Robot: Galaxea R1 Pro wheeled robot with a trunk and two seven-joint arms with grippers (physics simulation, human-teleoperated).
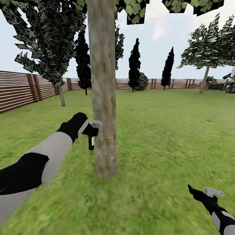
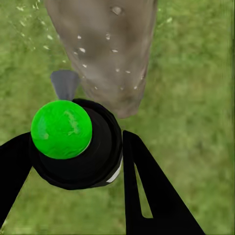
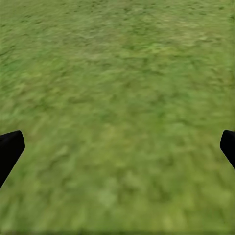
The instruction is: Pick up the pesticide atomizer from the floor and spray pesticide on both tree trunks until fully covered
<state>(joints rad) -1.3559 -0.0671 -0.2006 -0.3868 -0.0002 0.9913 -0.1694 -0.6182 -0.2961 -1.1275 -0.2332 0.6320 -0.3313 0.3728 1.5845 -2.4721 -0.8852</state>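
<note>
Pesticide atomizer sits clamped in your left tool, held upright just beside the near tree trunk, on its left side in the head view. From the left wrist camera you see the atomizer from above — a bright green cap on a black round body — with one black finger pressed against each side of it. The trunk stands close ahead of it, flecked with small pale droplets, and the same specks show on the lower trunk in the head view.

Further left, a brown slat fence edges the lawn, and a leafy tree stands before it. Beyond the near trunk, dark cypresses line the far fence. To the right in the distance you have a second tree with a pale leaning trunk.

Your right tool hangs low at the right over the grass floor, well apart from the trunk. Its wrist camera shows the two black fingertips spread wide over bare grass — open, gripping nothing.
</note>
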